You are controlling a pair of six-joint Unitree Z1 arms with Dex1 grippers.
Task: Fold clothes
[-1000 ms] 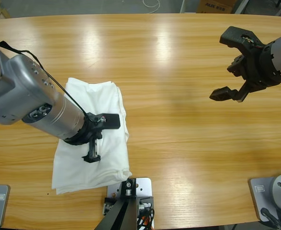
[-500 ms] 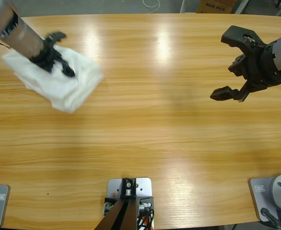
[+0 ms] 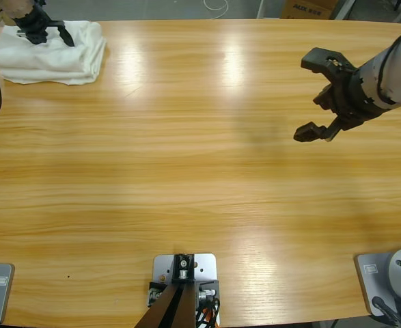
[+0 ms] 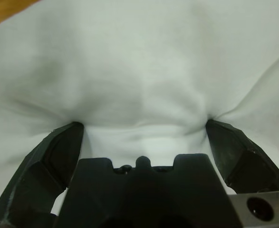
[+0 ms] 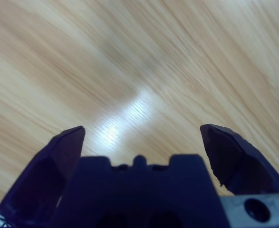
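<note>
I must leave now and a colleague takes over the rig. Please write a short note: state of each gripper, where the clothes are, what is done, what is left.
Left gripper: jaws open, pressed down on the folded white T-shirt at the table's far left corner.
Right gripper: jaws open, empty, above bare wood on the right side.
Done: the shirt looks folded into a compact stack and lies in the corner.
Left: lift the left gripper off the shirt. No other clothes are in view.

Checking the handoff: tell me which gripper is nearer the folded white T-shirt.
Left. The left gripper presses open-jawed on the folded white T-shirt; the right gripper hovers open far across the table.
</note>
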